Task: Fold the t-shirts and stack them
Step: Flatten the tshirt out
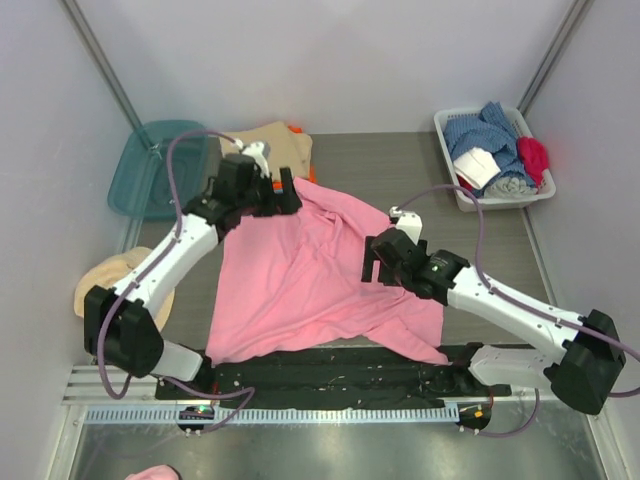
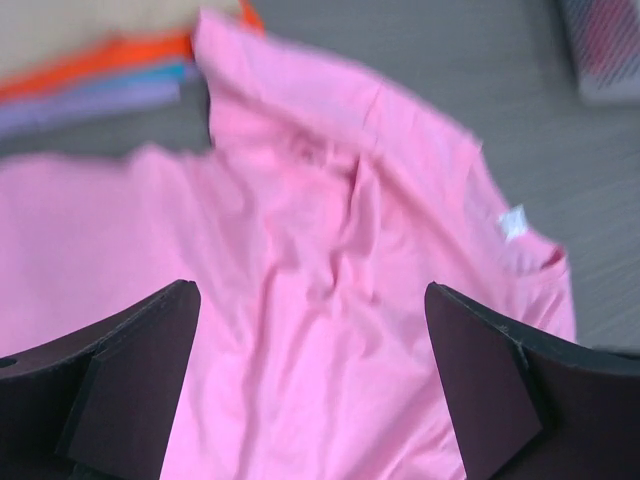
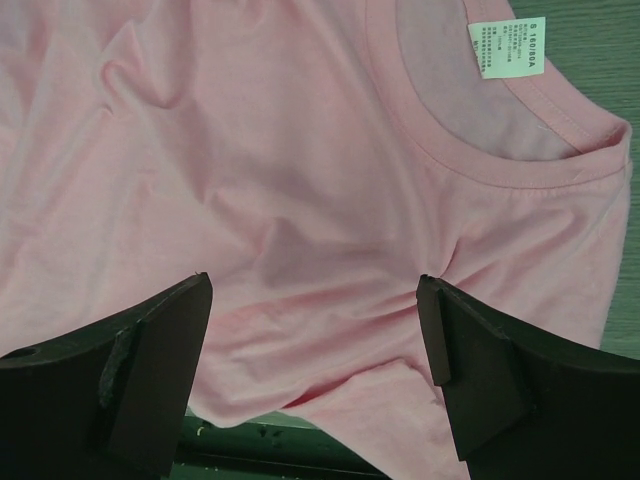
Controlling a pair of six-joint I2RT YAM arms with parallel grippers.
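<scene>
The bright pink t-shirt point(image 1: 310, 285) lies spread and wrinkled on the table's middle. It fills the left wrist view point(image 2: 300, 330) and the right wrist view point(image 3: 300, 180), where its collar and white label point(image 3: 505, 47) show. A stack of folded t-shirts, tan on top point(image 1: 270, 150), with orange and lilac edges point(image 2: 90, 85), lies at the back. My left gripper point(image 1: 285, 195) is open above the shirt's far edge. My right gripper point(image 1: 378, 262) is open above the shirt's right side near the collar. Both hold nothing.
A teal bin stands at the back left. A white basket point(image 1: 455, 165) of mixed clothes stands at the back right. A round tan cap point(image 1: 110, 280) lies at the left. A black strip point(image 1: 330, 375) runs along the near edge.
</scene>
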